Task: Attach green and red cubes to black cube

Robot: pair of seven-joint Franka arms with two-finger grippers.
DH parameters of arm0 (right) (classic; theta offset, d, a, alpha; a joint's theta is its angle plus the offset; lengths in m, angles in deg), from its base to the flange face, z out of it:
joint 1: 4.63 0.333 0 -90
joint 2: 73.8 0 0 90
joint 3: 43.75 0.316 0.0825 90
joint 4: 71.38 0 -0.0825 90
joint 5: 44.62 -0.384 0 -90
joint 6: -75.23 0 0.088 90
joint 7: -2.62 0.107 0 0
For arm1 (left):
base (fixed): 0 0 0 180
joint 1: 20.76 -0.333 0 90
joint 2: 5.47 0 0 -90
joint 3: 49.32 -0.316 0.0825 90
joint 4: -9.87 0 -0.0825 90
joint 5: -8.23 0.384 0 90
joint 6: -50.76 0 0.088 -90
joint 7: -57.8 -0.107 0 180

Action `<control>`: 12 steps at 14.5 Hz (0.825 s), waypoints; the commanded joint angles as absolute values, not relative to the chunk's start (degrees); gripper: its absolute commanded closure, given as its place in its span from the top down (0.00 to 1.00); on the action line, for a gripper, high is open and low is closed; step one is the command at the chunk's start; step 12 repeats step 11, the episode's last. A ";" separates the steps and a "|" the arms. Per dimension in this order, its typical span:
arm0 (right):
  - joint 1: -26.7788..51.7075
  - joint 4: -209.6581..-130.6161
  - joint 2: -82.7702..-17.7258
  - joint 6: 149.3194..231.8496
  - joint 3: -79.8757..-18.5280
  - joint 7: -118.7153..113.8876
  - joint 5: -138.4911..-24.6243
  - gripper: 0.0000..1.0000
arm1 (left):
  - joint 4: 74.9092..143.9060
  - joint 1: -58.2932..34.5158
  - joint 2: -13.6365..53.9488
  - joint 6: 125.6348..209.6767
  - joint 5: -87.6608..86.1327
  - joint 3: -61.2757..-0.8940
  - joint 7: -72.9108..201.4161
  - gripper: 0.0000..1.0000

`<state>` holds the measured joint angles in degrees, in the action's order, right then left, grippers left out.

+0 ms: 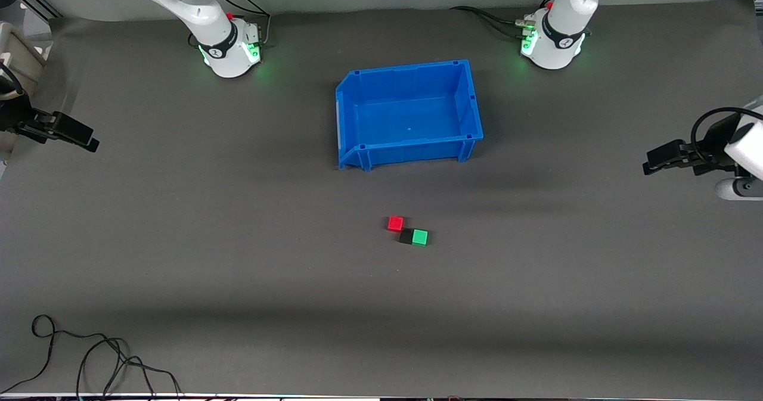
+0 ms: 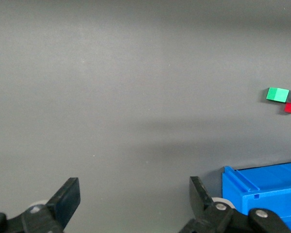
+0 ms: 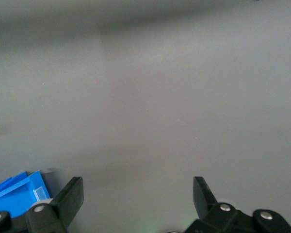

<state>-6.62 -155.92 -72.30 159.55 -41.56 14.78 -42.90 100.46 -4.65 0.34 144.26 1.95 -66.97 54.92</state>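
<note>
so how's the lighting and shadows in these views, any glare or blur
Front view: even light, broad soft shadow bands across the table, green glow at both arm bases, cubes sharp. Left wrist view: green cube clear, faint shadow band, left pincer dark. Right wrist view: soft shadow, no glare, right pincer dark.

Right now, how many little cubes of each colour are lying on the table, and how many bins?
Red cube: 1
Black cube: 1
Green cube: 1
Blue bin: 1
Total: 4 things, 3 of them cubes.
</note>
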 commanded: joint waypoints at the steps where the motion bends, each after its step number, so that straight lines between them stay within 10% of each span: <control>1: -5.86 -155.66 -72.13 159.60 -42.35 13.25 -42.60 1.00 | 101.01 -15.11 -1.94 144.71 5.06 -55.41 55.95 1.00; 12: -6.04 -156.37 -72.04 159.51 -42.87 12.55 -46.39 1.00 | 105.23 -18.48 -5.82 145.33 7.88 -49.23 58.51 1.00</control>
